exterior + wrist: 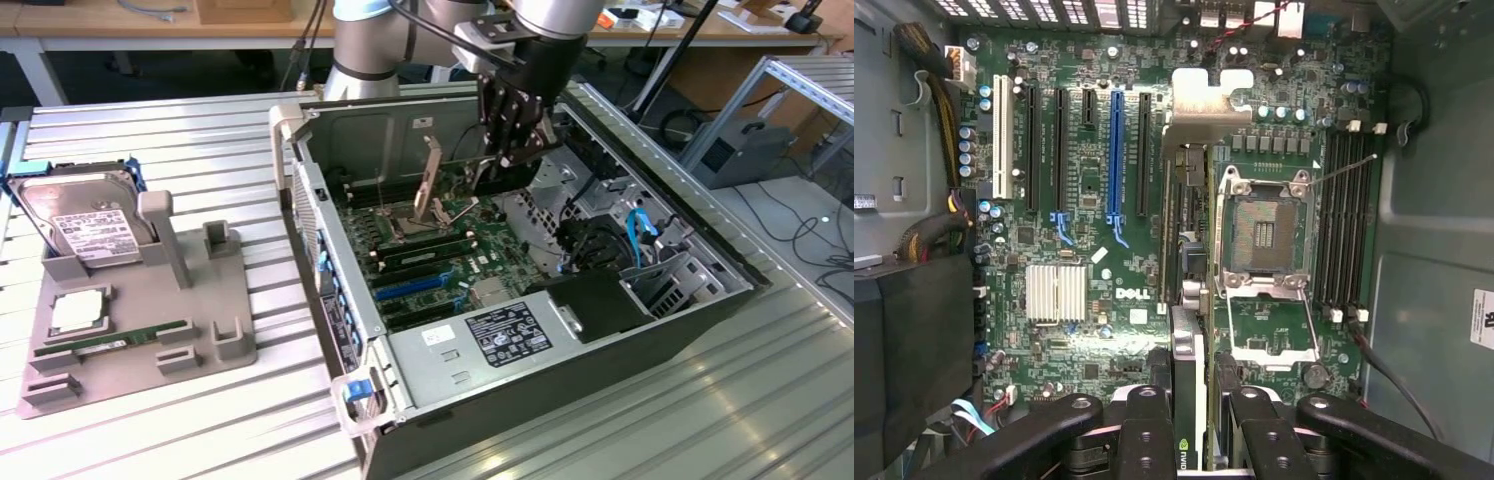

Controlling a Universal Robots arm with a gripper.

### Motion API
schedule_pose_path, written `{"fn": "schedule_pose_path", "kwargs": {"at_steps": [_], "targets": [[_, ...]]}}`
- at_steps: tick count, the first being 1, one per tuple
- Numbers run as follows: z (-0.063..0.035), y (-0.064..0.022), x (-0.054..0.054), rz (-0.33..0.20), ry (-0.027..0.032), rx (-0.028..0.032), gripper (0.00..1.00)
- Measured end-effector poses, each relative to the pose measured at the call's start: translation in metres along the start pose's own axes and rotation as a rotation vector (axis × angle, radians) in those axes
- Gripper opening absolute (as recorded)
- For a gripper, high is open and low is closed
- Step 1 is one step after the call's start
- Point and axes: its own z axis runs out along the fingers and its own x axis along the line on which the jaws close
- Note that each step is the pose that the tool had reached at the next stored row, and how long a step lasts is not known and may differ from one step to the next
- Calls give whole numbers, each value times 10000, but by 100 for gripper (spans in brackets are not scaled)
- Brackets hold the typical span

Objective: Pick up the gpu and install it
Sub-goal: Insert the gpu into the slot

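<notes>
So the gpu [497, 178] is seen clamped in the gripper [514, 150], hung inside the open PC case [287, 150] over the motherboard [441, 250]. In the wrist view the gpu [1192, 300] is viewed edge-on, with the black fingers [1149, 435] pressed against it from either side (a green logo is just caught on the card between them), so the gripper [1199, 440] is closed on the card. The card's silvery bracket [1204, 100] is pointed toward the case's rear ports. The card is lined up between the row of expansion slots, the blue slot [1116, 150] among them, and the open CPU socket [1264, 230]. Whether its lower edge is touching the board can't be told. Off to the exterior view's left, a grey fixture [200, 300] is laid on the slatted metal table [174, 140], with a hard drive [83, 225] stood up in it and a RAM stick [114, 347] laid flat.
</notes>
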Motion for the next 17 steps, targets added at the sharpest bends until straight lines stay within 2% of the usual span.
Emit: {"fn": "schedule_pose_path", "kwargs": {"at_steps": [17], "targets": [[32,4,26,0,0,0,27]]}}
